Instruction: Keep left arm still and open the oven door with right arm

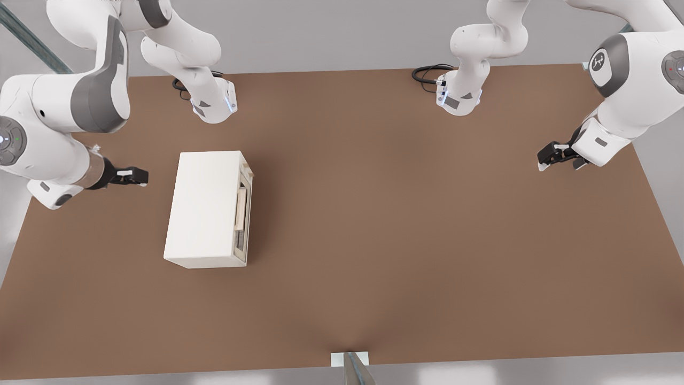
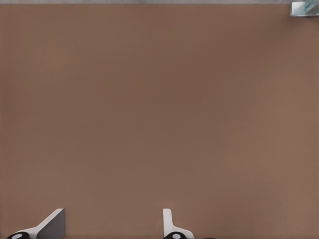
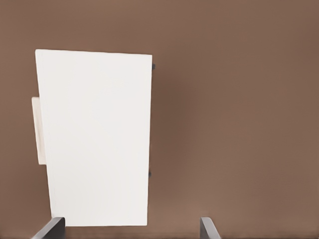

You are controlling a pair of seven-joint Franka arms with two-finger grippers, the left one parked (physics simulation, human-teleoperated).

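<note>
Right arm's gripper (image 1: 140,176) hovers above table (image 1: 406,224) at front view's left, just beside oven (image 1: 206,208), on its rear side, not touching. Fingers (image 3: 50,230) spread apart, holding nothing. Oven door (image 1: 243,214) closed, faces front view's right; tan handle (image 1: 241,210) untouched.

The oven (image 1: 206,208) stands on the table (image 1: 401,240), in the front view's left half. Its door (image 1: 243,214) faces the front view's right, and the handle (image 1: 241,210) lies along this door. The gripper (image 1: 140,176) hangs just beside the oven, on the side opposite the door, with its fingers (image 3: 52,230) apart.
</note>
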